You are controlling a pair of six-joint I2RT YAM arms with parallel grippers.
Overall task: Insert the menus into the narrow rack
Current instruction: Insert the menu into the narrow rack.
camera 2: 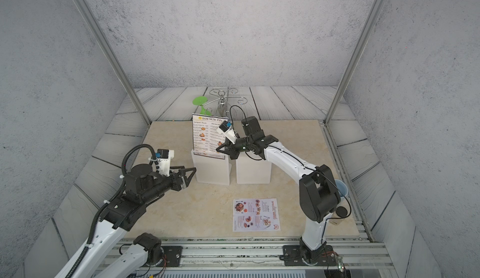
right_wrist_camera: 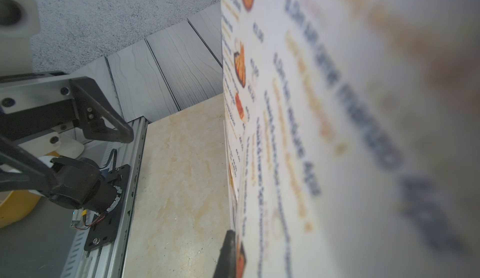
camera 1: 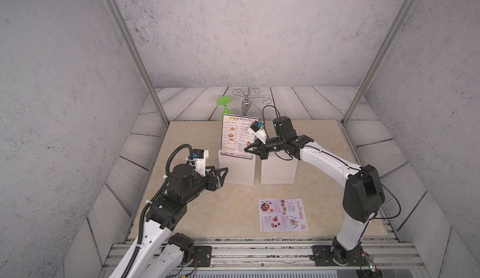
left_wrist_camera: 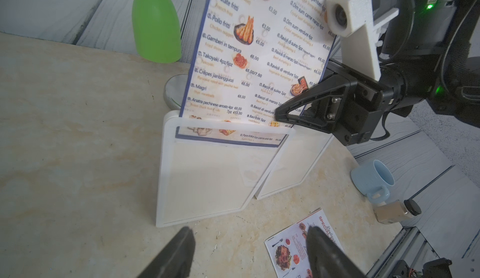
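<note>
Desk (camera 1: 197,219): pale marble slab; the racks stand near its centre, toward 12 o'clock from the arm bases.
Racks: two white upright holders side by side; the left rack (camera 1: 237,168) takes the sheet, the right rack (camera 1: 278,170) stands at its 3 o'clock, just beside it and seemingly empty.
Dim sum menu (camera 1: 237,135): upright, bottom edge already inside the left rack's slot, most of the sheet above the rim; in the left wrist view it leans a little off vertical.
Special menu (camera 1: 283,214): flat on the desk at 5 o'clock from the racks, well apart from both arms, untouched.
Right gripper (camera 1: 248,149): jaws pinched shut on the dim sum menu's right edge, low down, just above the rack rim.
Left gripper (camera 1: 222,175): jaws spread wide, holding nothing, hovering at 8 o'clock of the left rack, close to its front face.
Step in hand: seating the dim sum menu in the slot.
How to do it well: I judge the pinch sits so low that it will meet the rim; ease the sheet straight down, keep it parallel to the slot walls, then let go before the jaws strike. The free gripper could steady the rack so it does not tip.
</note>
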